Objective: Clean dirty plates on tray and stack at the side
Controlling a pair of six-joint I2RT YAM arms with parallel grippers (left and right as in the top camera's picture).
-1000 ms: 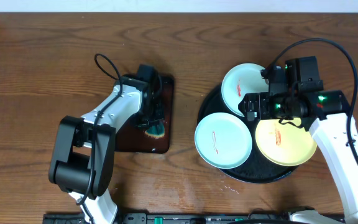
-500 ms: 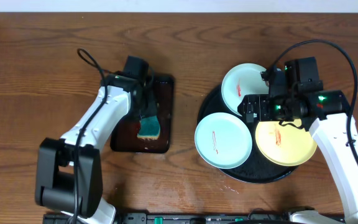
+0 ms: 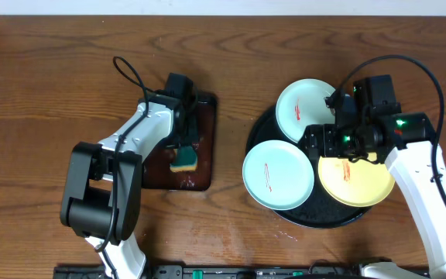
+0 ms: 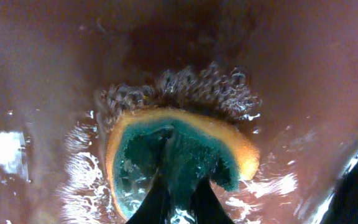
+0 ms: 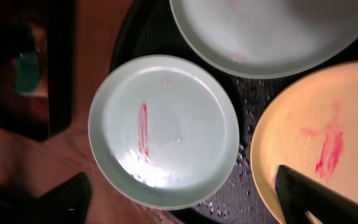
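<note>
A glossy black round tray (image 3: pixel 263 128) with a raised rim holds all three shallow round plates: one mint plate (image 3: pixel 304 105) at its far edge, a second mint plate (image 3: pixel 279 174) overhanging its left rim, and a pale yellow plate (image 3: pixel 358 184) at its near right. Well to the left of the tray, on the wood-grain table (image 3: pixel 53 77), lies a dark brown rectangular tray (image 3: pixel 201 182). There the left gripper (image 4: pixel 178 194) is pressed together, pinching a sponge (image 4: pixel 185 152). The left wrist view shows the sponge's rough green scouring face, its soft orange rim, a fringe of suds (image 4: pixel 191 90) and the wet shine of the brown surface. The right gripper (image 5: pixel 182 177) hangs over the tray with its fingers (image 5: pixel 316 196) spread wide, holding nothing. Its wrist view shows water beads on the tray's black floor, a thin red streak on the second mint plate and a broader red smear on the yellow plate.
</note>
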